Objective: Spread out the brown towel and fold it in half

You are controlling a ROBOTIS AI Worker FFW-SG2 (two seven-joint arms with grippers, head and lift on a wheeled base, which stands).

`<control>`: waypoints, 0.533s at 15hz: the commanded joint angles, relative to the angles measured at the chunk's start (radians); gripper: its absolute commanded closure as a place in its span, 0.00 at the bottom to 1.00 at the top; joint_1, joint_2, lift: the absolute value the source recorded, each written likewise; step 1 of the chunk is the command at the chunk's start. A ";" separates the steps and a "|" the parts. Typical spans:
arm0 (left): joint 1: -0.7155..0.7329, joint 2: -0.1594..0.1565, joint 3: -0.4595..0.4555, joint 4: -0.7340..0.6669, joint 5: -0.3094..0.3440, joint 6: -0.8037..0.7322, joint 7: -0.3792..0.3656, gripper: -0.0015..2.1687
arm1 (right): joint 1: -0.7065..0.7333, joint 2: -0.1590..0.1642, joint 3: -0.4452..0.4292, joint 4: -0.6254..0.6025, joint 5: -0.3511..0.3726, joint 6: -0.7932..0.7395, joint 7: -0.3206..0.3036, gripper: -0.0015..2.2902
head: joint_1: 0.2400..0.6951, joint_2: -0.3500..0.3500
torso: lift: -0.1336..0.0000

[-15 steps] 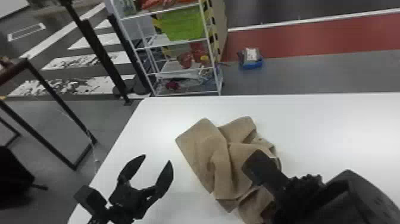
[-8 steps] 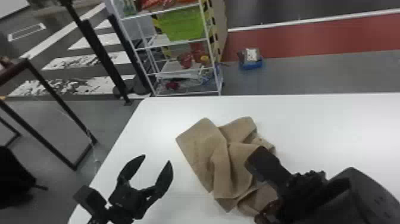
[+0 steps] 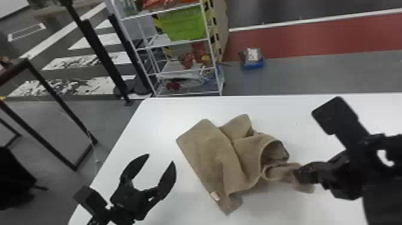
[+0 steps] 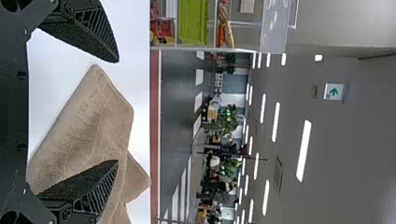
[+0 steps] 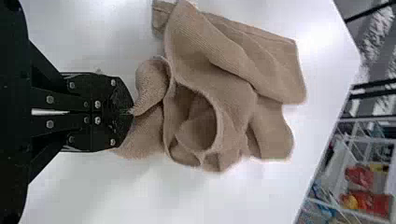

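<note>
One brown towel (image 3: 215, 149) lies crumpled on the white worktop (image 3: 161, 116), an end gripped in the closed right pincer (image 3: 299, 174). Beside the towel, the left pincer (image 3: 161, 158) is spread wide with nothing between its fingers.

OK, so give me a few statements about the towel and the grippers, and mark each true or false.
1. The right gripper pinches an end of the brown towel. True.
2. The brown towel is neatly folded in half. False; it lies crumpled.
3. The left gripper has its fingers open. True.
4. In the head view, the left gripper is right of the towel. False; it is left of it.
5. A white label shows on the towel. True.
</note>
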 commanded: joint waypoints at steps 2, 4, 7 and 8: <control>0.002 -0.004 -0.027 -0.024 -0.008 0.015 -0.100 0.06 | -0.022 -0.033 -0.172 -0.039 -0.017 0.020 0.022 0.57 | 1.00 1.00 | 0.07; 0.003 -0.004 -0.062 -0.036 -0.028 0.033 -0.144 0.06 | -0.031 -0.037 -0.255 -0.020 -0.029 0.020 0.022 0.57 | 1.00 0.93 | 0.07; 0.003 -0.004 -0.142 -0.045 -0.087 0.113 -0.197 0.06 | -0.051 -0.037 -0.298 0.006 -0.062 0.020 0.022 0.57 | 1.00 0.77 | 0.07; 0.005 -0.004 -0.179 -0.045 -0.118 0.128 -0.209 0.06 | -0.056 -0.037 -0.307 0.009 -0.069 0.020 0.022 0.57 | 1.00 0.69 | 0.07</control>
